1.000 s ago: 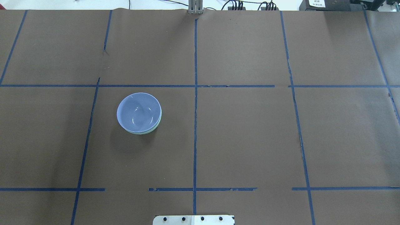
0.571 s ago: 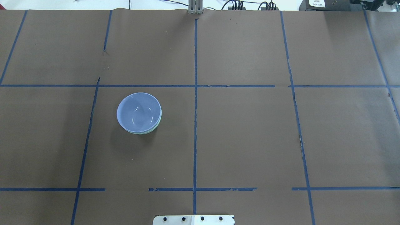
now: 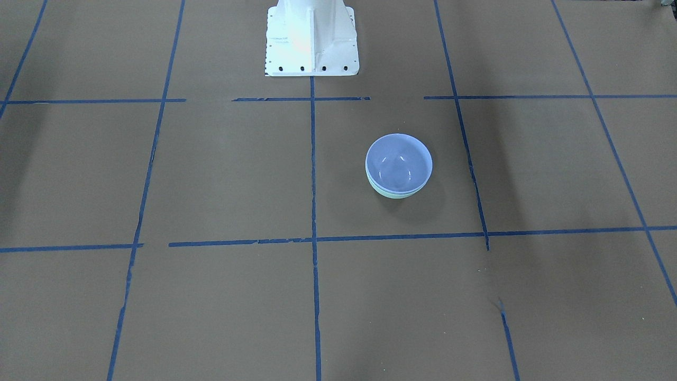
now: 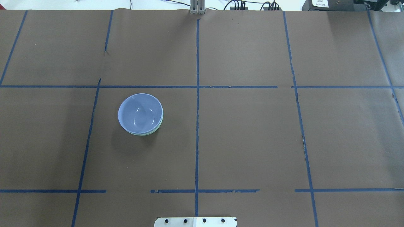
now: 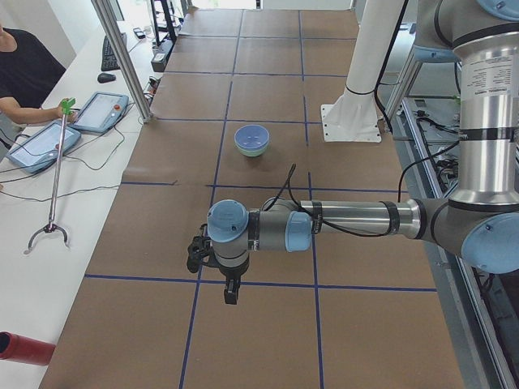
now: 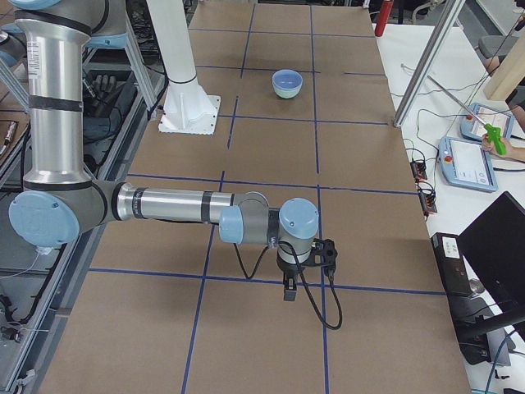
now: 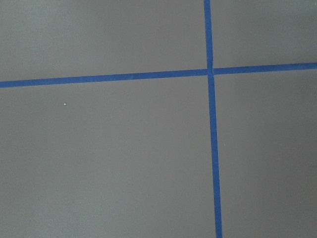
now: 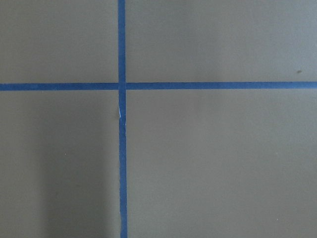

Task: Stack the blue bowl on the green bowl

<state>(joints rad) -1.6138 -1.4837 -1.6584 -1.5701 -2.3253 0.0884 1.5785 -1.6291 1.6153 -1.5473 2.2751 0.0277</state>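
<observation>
The blue bowl (image 4: 140,113) sits nested inside the green bowl (image 4: 158,127) on the brown table, left of the centre line. Only a thin mint rim of the green bowl shows under it. The pair also shows in the front-facing view, blue bowl (image 3: 399,161) in green bowl (image 3: 399,194), and far off in both side views (image 5: 251,138) (image 6: 287,82). My left gripper (image 5: 230,295) hangs over the table's left end, far from the bowls. My right gripper (image 6: 289,294) hangs over the right end. I cannot tell whether either is open or shut. Nothing shows held in either.
Blue tape lines (image 4: 197,94) divide the brown paper into squares. The robot's white base (image 3: 311,37) stands at the near edge. Both wrist views show only paper and tape crossings (image 7: 212,72) (image 8: 121,86). Operators' tablets (image 5: 101,112) lie on the side bench.
</observation>
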